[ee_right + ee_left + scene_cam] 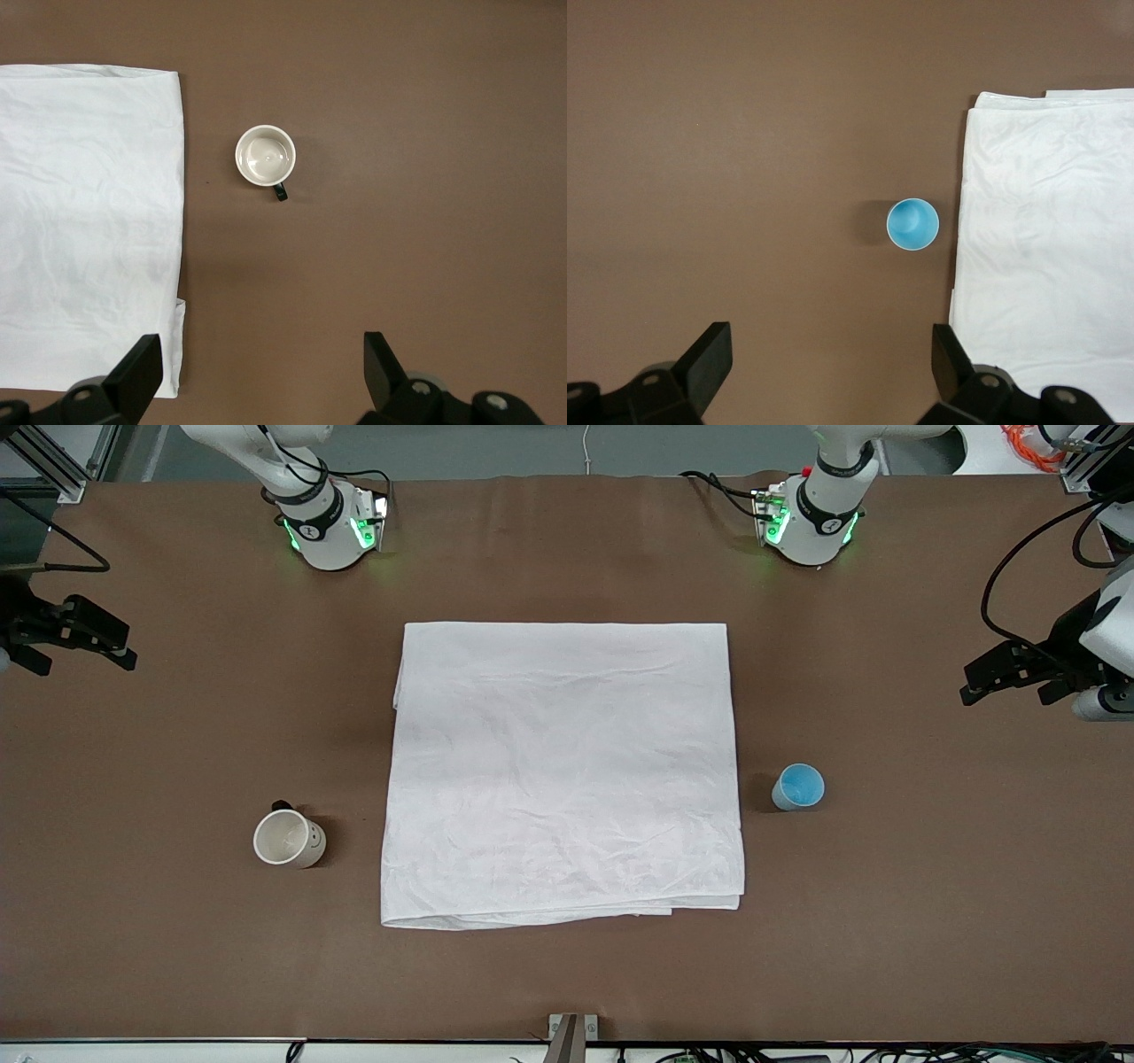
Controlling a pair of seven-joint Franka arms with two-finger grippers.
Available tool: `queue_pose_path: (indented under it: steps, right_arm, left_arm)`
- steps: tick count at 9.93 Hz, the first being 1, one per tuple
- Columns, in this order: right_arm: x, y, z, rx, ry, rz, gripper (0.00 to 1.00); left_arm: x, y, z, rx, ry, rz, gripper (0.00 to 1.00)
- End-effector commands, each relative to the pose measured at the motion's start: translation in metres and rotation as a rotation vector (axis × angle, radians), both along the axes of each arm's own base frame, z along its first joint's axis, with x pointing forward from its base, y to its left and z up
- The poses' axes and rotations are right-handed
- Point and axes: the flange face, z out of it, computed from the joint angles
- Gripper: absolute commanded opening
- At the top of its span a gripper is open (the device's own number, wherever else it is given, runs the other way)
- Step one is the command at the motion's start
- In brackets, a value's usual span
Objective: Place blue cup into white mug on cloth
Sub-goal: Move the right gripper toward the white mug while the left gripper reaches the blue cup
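The large white cloth (563,771) lies folded in the middle of the brown table. The light-blue cup (798,786) stands upright and empty on the bare table, beside the cloth toward the left arm's end; it also shows in the left wrist view (912,224). The cream-white mug (288,839) with a black handle stands upright on the bare table beside the cloth toward the right arm's end; it also shows in the right wrist view (266,156). My left gripper (833,363) is open and empty, high over the table's left-arm end (1019,691). My right gripper (263,367) is open and empty, high over the right-arm end (84,651).
The two arm bases (328,527) (811,522) stand along the table's edge farthest from the front camera. Cables (1019,558) hang near the left arm's end. A small metal bracket (571,1027) sits at the table's edge nearest the front camera.
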Motion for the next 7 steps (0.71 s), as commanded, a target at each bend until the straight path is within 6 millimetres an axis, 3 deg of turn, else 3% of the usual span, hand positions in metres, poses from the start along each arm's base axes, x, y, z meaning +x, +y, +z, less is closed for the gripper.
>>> queue_pose_path:
  steps: [1,4,6,7]
  right_arm:
    - [-0.008,0.0,0.002,0.003,-0.008,-0.005,1.0]
    - [-0.008,0.001,0.001,0.003,-0.006,-0.005,1.0]
    - [-0.005,0.005,-0.02,0.019,0.015,-0.003,1.0]
    - [0.001,0.008,-0.048,0.037,0.01,-0.003,1.0]
  left_arm:
    - [-0.005,-0.001,0.004,0.0,-0.014,-0.003,0.99]
    - [-0.002,-0.01,0.009,-0.001,-0.02,-0.016,0.99]
    - [-0.005,-0.007,0.01,-0.007,-0.006,-0.014,0.99]
    - [-0.003,-0.008,0.006,-0.012,0.002,-0.013,0.99]
